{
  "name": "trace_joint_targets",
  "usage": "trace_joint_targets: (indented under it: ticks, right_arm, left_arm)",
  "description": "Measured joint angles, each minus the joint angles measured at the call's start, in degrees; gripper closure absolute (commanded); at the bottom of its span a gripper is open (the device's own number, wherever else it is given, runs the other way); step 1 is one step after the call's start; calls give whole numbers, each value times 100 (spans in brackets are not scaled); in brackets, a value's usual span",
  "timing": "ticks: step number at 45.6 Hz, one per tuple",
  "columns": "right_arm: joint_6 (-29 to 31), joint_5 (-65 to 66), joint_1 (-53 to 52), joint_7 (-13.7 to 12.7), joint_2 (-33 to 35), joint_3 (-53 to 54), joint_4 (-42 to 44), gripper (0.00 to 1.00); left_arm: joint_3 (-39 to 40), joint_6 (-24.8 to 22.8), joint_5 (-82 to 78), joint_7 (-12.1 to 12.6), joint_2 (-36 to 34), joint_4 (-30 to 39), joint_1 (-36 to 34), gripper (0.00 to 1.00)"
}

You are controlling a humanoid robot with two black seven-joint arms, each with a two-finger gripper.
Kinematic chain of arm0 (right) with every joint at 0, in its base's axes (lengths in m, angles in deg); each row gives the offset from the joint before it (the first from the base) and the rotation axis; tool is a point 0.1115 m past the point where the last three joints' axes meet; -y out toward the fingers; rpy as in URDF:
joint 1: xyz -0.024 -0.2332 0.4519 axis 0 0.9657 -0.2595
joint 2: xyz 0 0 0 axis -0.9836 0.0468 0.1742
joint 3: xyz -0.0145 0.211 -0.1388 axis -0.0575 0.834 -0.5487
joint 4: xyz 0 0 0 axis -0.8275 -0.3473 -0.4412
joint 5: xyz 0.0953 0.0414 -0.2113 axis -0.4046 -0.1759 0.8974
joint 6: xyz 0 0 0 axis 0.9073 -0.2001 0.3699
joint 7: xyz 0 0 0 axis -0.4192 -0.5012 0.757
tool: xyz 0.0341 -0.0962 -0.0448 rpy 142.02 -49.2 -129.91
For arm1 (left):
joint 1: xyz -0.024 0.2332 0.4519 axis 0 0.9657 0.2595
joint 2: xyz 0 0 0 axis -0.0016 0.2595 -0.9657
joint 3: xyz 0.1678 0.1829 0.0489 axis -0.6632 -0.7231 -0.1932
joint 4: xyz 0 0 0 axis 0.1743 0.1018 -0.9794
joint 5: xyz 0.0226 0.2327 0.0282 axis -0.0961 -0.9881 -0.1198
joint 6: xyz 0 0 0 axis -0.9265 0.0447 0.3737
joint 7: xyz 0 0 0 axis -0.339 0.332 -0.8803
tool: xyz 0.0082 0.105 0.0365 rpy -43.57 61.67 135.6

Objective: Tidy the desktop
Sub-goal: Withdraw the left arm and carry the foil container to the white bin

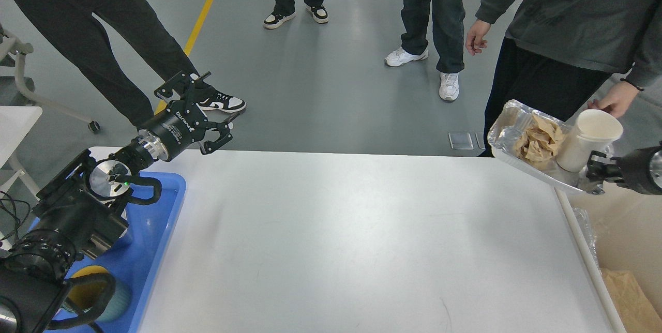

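The desktop [336, 245] is a wide white-grey tabletop that fills the middle of the view, and its surface is bare. My left gripper [221, 99] is open and empty, held in the air over the desktop's far left corner. My right gripper [595, 175] comes in from the right edge and is shut on the rim of a foil tray [504, 134]. The tray is tilted and held above the desktop's far right corner. It holds crumpled brown paper [540, 141] and a white paper cup [589, 139].
A blue plastic tray [155, 240] lies on the left under my left arm, with a yellow and teal round item [90, 291] in it. A lined bin with brown paper [628, 291] stands past the right edge. Several people stand beyond the far edge. A small white side table [15, 116] is far left.
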Motion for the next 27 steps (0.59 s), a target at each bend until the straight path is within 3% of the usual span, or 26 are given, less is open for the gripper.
trace_joint_targets:
  ticks: [10, 27]
  right_arm:
    - [-374, -8, 837, 2, 145, 548, 601, 100]
    - [-1201, -765, 1785, -15, -86, 595, 1735, 100]
  left_arm:
    - [-22, 0, -6, -9, -16, 0, 50, 3]
    - [-49, 4, -34, -22, 89, 0, 118, 4]
